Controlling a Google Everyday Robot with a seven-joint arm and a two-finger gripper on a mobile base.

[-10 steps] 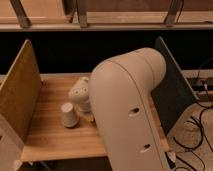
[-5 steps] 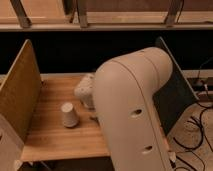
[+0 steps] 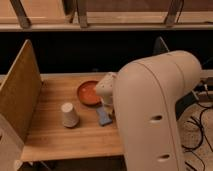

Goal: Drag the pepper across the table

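The pepper is hidden or out of view. The light wooden table lies at the centre left, with an upright board panel along its left side. My big white arm fills the right half of the view. My gripper hangs from the white wrist over the middle of the table. It is just right of the round orange-red bowl and just above the flat blue pad. The arm hides the table's right part.
A white upside-down cup stands on the table left of the blue pad. A dark panel rises behind the arm at the right. Cables lie on the floor at the far right.
My arm and gripper have moved to the right. The orange-red bowl and the blue pad, hidden behind the arm before, now show. The cup has not moved.
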